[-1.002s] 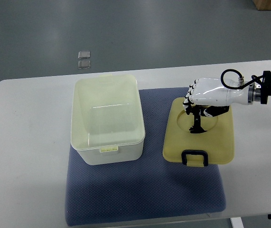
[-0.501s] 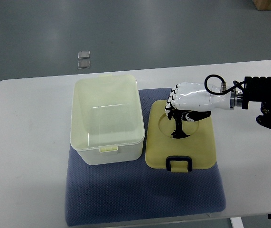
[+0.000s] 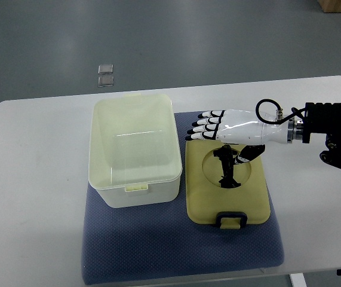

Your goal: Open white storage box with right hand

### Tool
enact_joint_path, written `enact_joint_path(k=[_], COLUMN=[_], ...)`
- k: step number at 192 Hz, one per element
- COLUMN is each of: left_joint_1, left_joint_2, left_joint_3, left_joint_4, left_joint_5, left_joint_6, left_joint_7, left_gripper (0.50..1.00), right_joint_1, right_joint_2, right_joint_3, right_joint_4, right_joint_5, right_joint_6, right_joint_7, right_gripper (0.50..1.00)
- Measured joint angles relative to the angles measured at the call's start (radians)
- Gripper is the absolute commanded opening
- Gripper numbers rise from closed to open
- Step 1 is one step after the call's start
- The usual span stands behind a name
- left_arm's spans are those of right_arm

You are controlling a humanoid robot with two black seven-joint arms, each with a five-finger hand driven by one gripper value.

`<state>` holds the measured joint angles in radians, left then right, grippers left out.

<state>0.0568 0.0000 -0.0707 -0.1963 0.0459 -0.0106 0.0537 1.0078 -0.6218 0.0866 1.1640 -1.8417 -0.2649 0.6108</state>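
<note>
The white storage box (image 3: 134,146) stands open and empty on the left of a blue mat (image 3: 158,239). Its pale yellow lid (image 3: 249,197) lies flat on the mat just right of the box, with a black handle (image 3: 225,168) in its round recess and a black latch (image 3: 230,220) at its near edge. My right hand (image 3: 215,128) comes in from the right and hovers over the lid's far edge. Its fingers (image 3: 203,127) are stretched out towards the box and hold nothing. The left arm is out of view.
The mat lies on a white table (image 3: 33,179). Two small clear squares (image 3: 105,75) lie on the grey floor beyond the table's far edge. The right forearm (image 3: 328,122) reaches over the table's right side.
The lid slid left on the mat to lie close beside the box. My right hand, curled on the lid's handle before, has let go and straightened its fingers.
</note>
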Motion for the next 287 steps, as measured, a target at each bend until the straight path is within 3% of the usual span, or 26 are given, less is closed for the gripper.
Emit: enact_joint_path(k=[80,134,167,220,258,287], left_joint_1=[0.0,0.0,0.0,0.0,0.0,0.0], left_joint_2=[0.0,0.0,0.0,0.0,0.0,0.0], left_joint_3=[-0.001,-0.001,0.0,-0.002,-0.003,-0.002], left_joint_4=[0.0,-0.002,-0.002,-0.002,-0.001,-0.002], left_joint_5=[0.0,0.0,0.0,0.0,0.0,0.0], left_joint_6=[0.0,0.0,0.0,0.0,0.0,0.0], left_joint_7=[0.0,0.0,0.0,0.0,0.0,0.0], left_gripper=[1.0,1.0,1.0,1.0,1.0,1.0], right_joint_1=[0.039,0.116,0.119,0.052,-0.039,-0.104], right_joint_2=[-0.106,-0.091,0.003,0.261,0.312,0.315], right_joint_3=[-0.009,0.107,0.224,0.48,0.627,0.656], right_joint_4=[-0.001,-0.155,-0.219,-0.369,-0.398,-0.42], right_joint_5=[-0.016,0.102,0.447,1.269,1.754,2.032], right_joint_6=[0.056,0.125,0.201,0.221,0.252,0.386], right_joint_7=[0.0,0.0,-0.018,-0.249,-0.333,-0.341], right_gripper=[0.932,0.932,0.93,0.932,0.932,0.934])
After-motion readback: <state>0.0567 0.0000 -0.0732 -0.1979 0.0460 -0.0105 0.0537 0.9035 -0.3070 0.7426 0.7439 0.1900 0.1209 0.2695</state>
